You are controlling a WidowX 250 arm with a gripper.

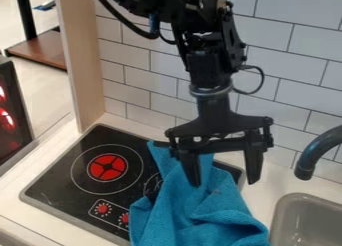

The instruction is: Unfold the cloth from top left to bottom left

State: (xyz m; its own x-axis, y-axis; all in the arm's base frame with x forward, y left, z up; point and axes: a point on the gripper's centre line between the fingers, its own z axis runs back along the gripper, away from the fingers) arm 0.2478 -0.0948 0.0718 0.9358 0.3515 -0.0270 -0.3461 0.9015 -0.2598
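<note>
**Crumpled blue fabric cloth (194,217) drapes over black glass stove (57,182)**

The cloth lies bunched and folded across the stove's right part in the view, spilling past its edge. Above that part hangs the black two-finger gripper (224,183), fingers spread wide; whether either touches the cloth, I cannot tell. The rounded grey sink (283,206) sits right of the stove, the white tiled wall (137,85) behind it.

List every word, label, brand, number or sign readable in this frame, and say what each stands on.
None that can be read.
Two red dials on the stove: pale marks around them, too small to tell whether they are numbers or letters.
Blue cloth: no lettering seen.
</note>
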